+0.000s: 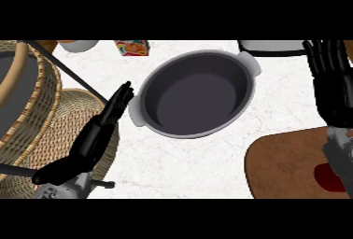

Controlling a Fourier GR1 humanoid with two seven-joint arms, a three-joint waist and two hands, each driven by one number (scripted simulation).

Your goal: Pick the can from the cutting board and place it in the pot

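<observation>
Pot (196,88): grey, oval, dark inside, with small side handles. I see it standing upright near the middle of the desk, toward the far edge, nothing in it. Cutting board (289,165): brown, rounded corner, flat at the near right corner of the desk. Can (328,178): red, on the board, partly hidden behind my right forearm.

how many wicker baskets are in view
2. One wicker basket sits at the left edge, running off the view's top left. A second, lower wicker basket lies beside it, partly under the left robot hand. More may lie outside the view.
</observation>
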